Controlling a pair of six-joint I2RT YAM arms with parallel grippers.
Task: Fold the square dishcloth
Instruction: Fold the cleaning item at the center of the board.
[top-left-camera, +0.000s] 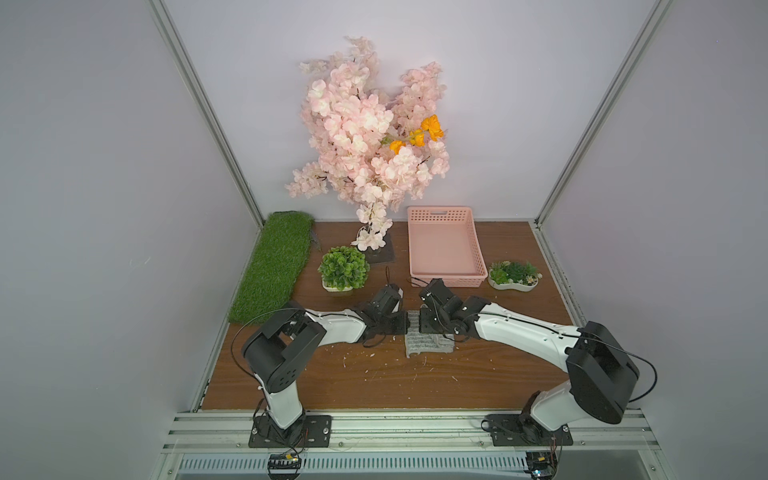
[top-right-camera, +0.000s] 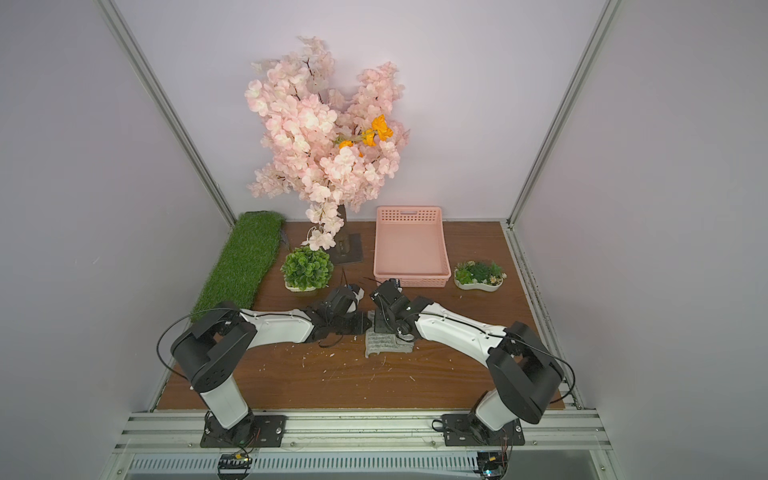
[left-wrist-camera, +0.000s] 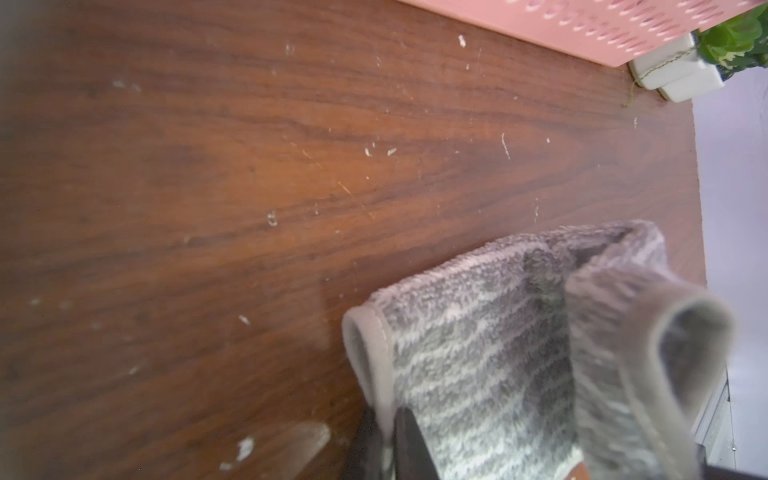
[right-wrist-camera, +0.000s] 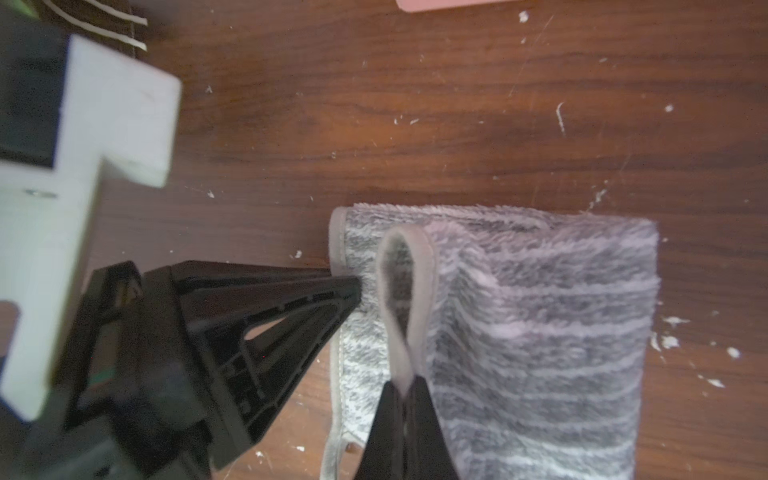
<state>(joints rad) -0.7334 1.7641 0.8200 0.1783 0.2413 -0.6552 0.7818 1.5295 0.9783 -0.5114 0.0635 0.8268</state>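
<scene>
Bolted to the metal rail (top-left-camera: 415, 428) closest to the camera, 2 black base plates carry the left arm (top-left-camera: 332, 330) and the right arm (top-left-camera: 519, 332). Each arm climbs to a bulky black joint. From there a white forearm reaches low and inward over the desk (top-left-camera: 374, 382), so the 2 wrists meet almost nose to nose just short of the pink basket (top-left-camera: 440, 211).

Under the wrists, on the desk at the basket's near side, lies the dishcloth (top-left-camera: 424, 345). It is folded into a small grey striped wad, seen in both top views (top-right-camera: 384, 343). The left fingers (right-wrist-camera: 291, 291) are pressed together on the hem of its lower layer. The right fingers (right-wrist-camera: 419, 424) are clamped on a loop of plain grey edging that stands up from the top layer.

The basket shows only its own smooth pink floor. Left of the basket, a white pot (top-left-camera: 336, 286) holds a round green plant. Right of the basket, a curved white dish (top-left-camera: 511, 286) holds small mixed greenery. Farther back stands a pink blossom tree (top-left-camera: 365, 137), and farther left a strip of fake grass (top-left-camera: 274, 266).
</scene>
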